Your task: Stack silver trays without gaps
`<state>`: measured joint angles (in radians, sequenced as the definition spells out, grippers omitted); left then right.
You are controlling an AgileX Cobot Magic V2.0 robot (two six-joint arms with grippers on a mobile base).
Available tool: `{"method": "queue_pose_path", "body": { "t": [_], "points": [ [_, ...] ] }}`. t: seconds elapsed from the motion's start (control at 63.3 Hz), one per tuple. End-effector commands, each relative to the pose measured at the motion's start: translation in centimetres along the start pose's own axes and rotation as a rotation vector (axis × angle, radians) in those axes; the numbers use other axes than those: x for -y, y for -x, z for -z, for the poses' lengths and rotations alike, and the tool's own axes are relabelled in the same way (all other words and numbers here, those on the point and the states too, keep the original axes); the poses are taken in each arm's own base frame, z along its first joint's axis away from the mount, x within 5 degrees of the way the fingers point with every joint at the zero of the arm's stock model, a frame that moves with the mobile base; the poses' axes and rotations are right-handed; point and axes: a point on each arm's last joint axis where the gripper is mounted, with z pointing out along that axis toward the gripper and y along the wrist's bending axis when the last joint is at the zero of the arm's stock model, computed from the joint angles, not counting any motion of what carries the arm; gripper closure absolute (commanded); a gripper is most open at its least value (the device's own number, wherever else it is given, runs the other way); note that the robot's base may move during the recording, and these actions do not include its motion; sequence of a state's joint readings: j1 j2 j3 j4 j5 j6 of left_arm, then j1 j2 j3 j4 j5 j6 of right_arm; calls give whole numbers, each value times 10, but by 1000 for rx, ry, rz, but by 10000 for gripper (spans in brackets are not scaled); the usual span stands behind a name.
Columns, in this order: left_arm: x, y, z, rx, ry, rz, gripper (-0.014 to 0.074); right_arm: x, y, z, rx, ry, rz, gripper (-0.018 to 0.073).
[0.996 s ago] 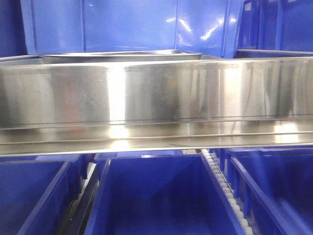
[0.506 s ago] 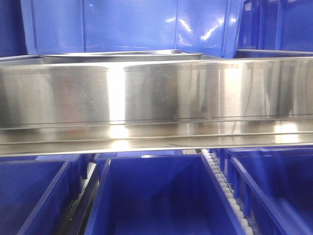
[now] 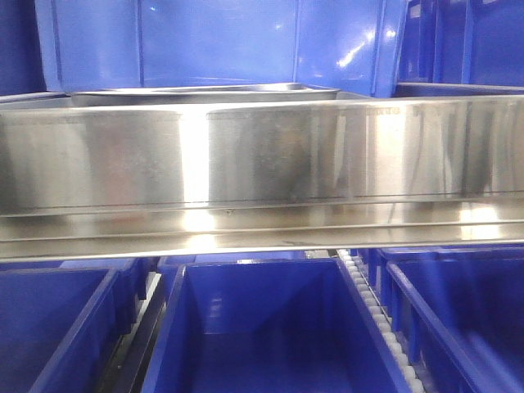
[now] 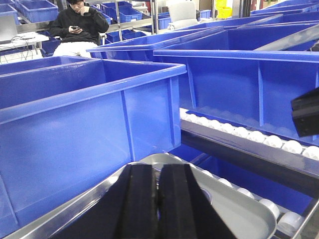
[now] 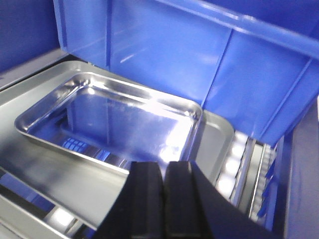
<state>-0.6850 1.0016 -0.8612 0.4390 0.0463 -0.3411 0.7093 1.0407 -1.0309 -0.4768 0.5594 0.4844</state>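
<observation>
Left gripper [image 4: 157, 209], right gripper [image 5: 164, 206] closed, empty

The surface [image 5: 60, 172] here is a flat steel shelf, shiny grey and smooth, running along in front of tall blue bins [image 5: 209, 64]. Sitting flat on it is a silver tray [image 5: 109, 122], shiny inside up, mirroring the blue wall behind. Off its end, white rollers [image 4: 239, 132] line a conveyor track, and a blue bin [image 4: 75, 124] rests just beside the tray's rim there.
</observation>
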Motion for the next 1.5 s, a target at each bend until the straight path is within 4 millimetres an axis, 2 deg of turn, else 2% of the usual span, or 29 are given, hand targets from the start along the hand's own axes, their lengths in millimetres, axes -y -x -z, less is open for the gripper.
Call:
{"method": "queue_pose_path", "body": {
  "t": [0.0, 0.111, 0.221, 0.379, 0.522, 0.695, 0.885, 1.091, 1.343, 1.486],
  "points": [
    [2, 2, 2, 23, -13, -8, 605, 1, 5, 7, 60, 10, 18, 638],
    [2, 2, 2, 23, -13, -8, 605, 2, 3, 21, 144, 46, 15, 638],
    [2, 2, 2, 23, -13, -8, 605, 4, -11, 41, 222, 93, -14, 638],
    [2, 2, 2, 23, -13, -8, 605, 8, -47, 69, 313, 178, -123, 638],
    [2, 2, 2, 23, -13, -8, 605, 21, -83, 83, 344, 126, -158, 638],
    [2, 2, 2, 23, -13, -8, 605, 36, -132, 90, 377, -30, -185, 638],
    [2, 2, 2, 23, -13, -8, 605, 40, -166, 98, 558, -164, -77, 638],
    [2, 2, 2, 23, -13, -8, 605, 44, -203, 97, 578, -310, -89, 638],
    [2, 2, 2, 22, -13, -8, 605, 47, -231, 79, 484, -353, -107, 638],
    [2, 2, 2, 22, -13, -8, 605, 46, -230, 79, 503, -343, -101, 638]
  ]
}}
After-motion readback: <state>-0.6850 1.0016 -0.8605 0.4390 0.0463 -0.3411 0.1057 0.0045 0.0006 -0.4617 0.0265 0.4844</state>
